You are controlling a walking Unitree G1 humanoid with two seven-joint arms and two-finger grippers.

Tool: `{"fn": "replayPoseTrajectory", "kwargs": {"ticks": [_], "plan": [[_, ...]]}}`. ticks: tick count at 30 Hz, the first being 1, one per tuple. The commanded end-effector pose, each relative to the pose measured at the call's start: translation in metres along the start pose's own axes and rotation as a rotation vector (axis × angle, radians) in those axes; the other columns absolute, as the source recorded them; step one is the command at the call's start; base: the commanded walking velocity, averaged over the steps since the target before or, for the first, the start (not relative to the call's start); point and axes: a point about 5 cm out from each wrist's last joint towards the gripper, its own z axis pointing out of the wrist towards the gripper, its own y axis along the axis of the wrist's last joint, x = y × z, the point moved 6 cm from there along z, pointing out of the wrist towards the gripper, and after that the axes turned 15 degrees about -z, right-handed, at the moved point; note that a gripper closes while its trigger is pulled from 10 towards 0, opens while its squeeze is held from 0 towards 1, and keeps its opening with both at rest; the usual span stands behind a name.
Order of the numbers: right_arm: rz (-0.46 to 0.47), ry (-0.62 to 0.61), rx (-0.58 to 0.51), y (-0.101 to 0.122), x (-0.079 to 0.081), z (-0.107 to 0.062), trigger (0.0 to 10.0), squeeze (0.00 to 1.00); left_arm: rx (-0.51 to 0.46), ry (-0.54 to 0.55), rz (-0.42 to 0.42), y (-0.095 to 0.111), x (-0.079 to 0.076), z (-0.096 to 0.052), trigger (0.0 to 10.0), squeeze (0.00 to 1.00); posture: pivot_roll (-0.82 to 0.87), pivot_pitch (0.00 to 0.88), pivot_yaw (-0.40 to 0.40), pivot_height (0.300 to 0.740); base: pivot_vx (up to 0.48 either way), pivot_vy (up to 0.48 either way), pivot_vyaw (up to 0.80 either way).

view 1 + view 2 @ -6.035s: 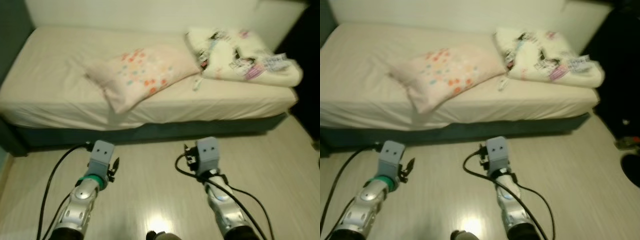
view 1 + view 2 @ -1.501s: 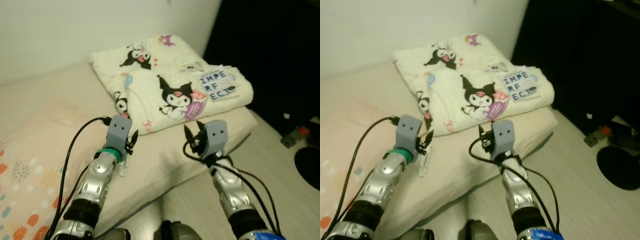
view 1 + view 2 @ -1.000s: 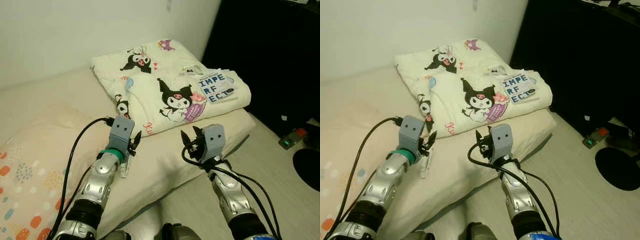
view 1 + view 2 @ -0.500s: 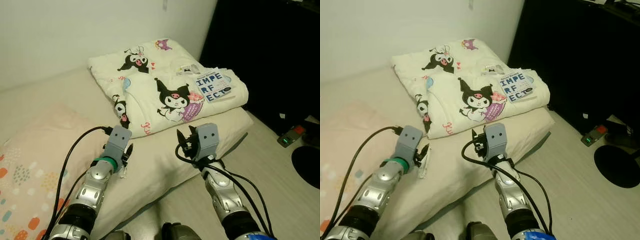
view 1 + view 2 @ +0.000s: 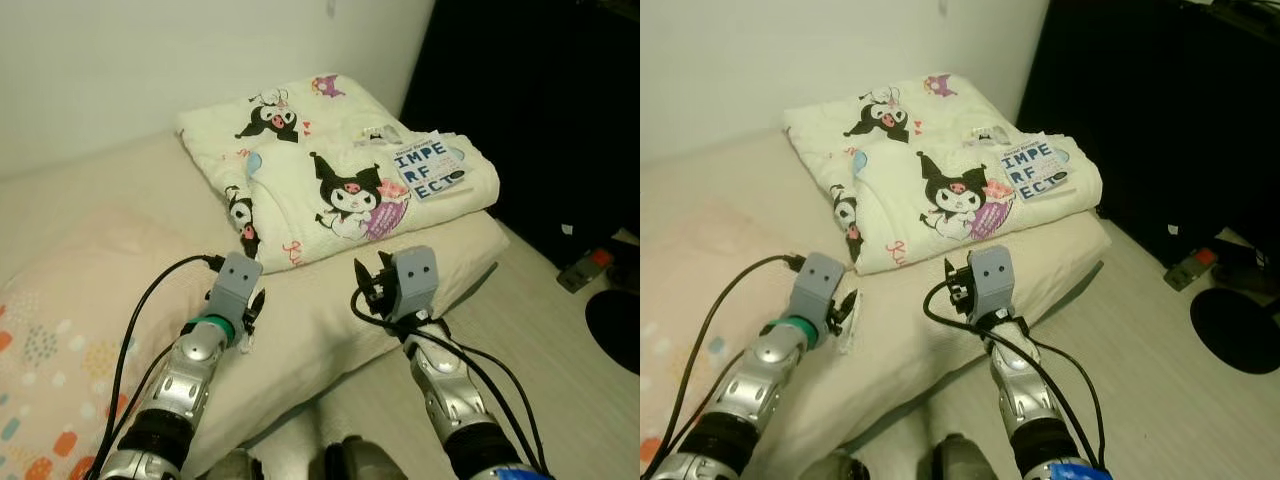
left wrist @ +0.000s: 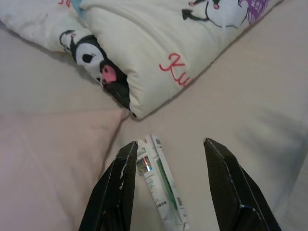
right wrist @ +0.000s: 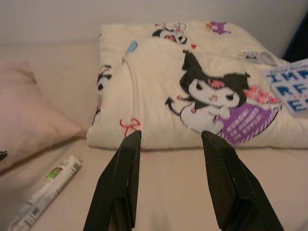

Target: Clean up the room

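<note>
White tube (image 6: 161, 192) between open left hand (image 6: 168, 159) fingers; right hand (image 7: 171, 144) open; book on blanket (image 5: 340, 170) reads "IMPERFECT".

A book (image 5: 430, 172) on the folded blanket (image 5: 330, 170) reads "IMPE RF ECT" in three rows of dark blue letters; red script on the blanket's edge begins "Ku" (image 6: 174, 68); the tube's (image 6: 161, 185) print is too small to read.

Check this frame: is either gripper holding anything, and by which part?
Nothing is held. The left gripper hovers open over the toothpaste tube on the bed sheet; the right gripper is open, facing the folded blanket.
</note>
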Motion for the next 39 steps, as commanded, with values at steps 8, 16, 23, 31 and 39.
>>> {"fn": "replayPoseTrajectory", "kwargs": {"ticks": [8,16,23,31,39], "plan": [[0.009,-0.009,0.026,-0.0074,-0.0022,-0.0040,10.0,0.00,0.021,-0.010,-0.004,-0.0066,-0.0058,-0.0011,10.0,0.00,-0.03,0.080,0.014,0.630,0.000,0.000,0.00],[0.011,-0.007,0.025,-0.0075,-0.0012,-0.0043,10.0,0.00,0.018,-0.014,-0.001,-0.0053,-0.0064,-0.0005,10.0,0.00,-0.04,0.082,0.015,0.630,0.000,0.000,0.00],[0.016,-0.008,0.023,-0.0068,-0.0005,-0.0045,10.0,0.00,0.019,-0.017,-0.002,-0.0054,-0.0070,-0.0003,10.0,0.00,-0.04,0.083,0.016,0.630,0.000,0.000,0.00],[0.016,-0.008,0.022,-0.0069,-0.0011,-0.0045,10.0,0.00,0.019,-0.019,-0.002,-0.0051,-0.0077,-0.0003,10.0,0.00,-0.04,0.083,0.016,0.630,0.000,0.000,0.00],[0.011,-0.003,0.012,-0.0037,-0.0010,-0.0033,10.0,0.00,0.021,-0.015,-0.002,-0.0054,-0.0076,-0.0002,10.0,0.00,-0.04,0.084,0.015,0.615,0.000,0.000,0.00]]}}
